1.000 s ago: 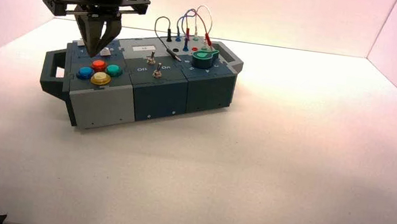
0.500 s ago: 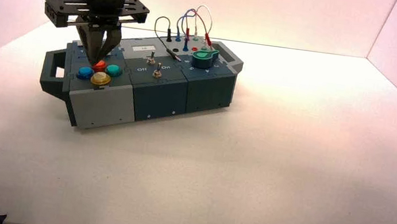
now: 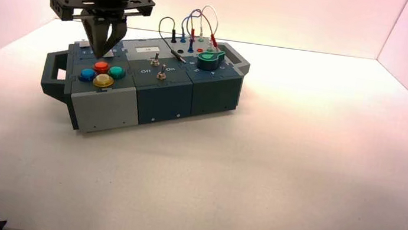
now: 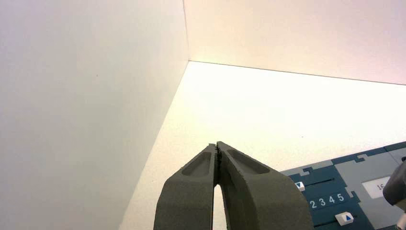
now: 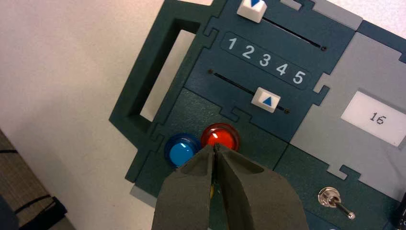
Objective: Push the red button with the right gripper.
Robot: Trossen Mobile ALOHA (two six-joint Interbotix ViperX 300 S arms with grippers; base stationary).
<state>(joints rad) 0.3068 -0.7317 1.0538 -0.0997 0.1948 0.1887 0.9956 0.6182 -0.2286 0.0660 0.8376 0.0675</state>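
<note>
Right end effector [image 5: 216, 149] clenched, tips together, hanging just above the red button [image 5: 219, 136]; blue button [image 5: 181, 152] beside it.

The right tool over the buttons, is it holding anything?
No, it holds nothing. The right tool has its fingers shut together, empty, with the tip just over the red button. The left tool is shut and empty too.
</note>
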